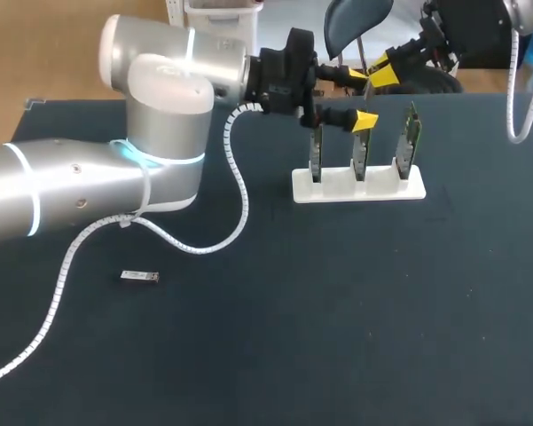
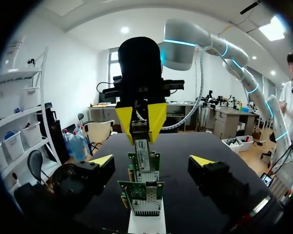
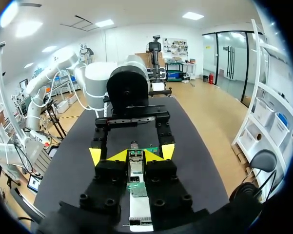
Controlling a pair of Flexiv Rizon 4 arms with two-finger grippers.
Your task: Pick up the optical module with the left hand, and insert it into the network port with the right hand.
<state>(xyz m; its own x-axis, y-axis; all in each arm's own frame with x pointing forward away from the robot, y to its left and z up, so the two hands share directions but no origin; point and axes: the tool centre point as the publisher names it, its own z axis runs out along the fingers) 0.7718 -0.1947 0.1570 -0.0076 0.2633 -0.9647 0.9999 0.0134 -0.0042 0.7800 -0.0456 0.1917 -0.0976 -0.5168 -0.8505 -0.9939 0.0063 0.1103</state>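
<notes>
The right hand [image 3: 136, 156] is clenched on a slim silver optical module [image 3: 135, 159], its two yellow fingertips pressing the module from opposite sides and holding it upright over a row of cards. The module's lower end meets the metal port cage on the top edge of one card, but the views do not show which card or whether it is seated. The left hand [image 2: 152, 160] faces the right hand across the same row, released, with its yellow fingertips [image 2: 102, 160] spread wide on either side of the cards and touching none of them. The right hand's tips sit between them. Below both hands, three green circuit cards with metal port cages [image 1: 408, 142] stand upright side by side in the slots of a white plastic stand [image 1: 359, 188]. The stand rests on the dark cloth-covered bench [image 1: 337, 311], towards its far side. The silver left arm [image 1: 160, 133] comes in low over the bench, with a white spiral cable [image 1: 239, 191] trailing from its wrist down onto the cloth. A second small silver module [image 1: 140, 277] lies flat on the bench just in front of that arm, well apart from the stand.
</notes>
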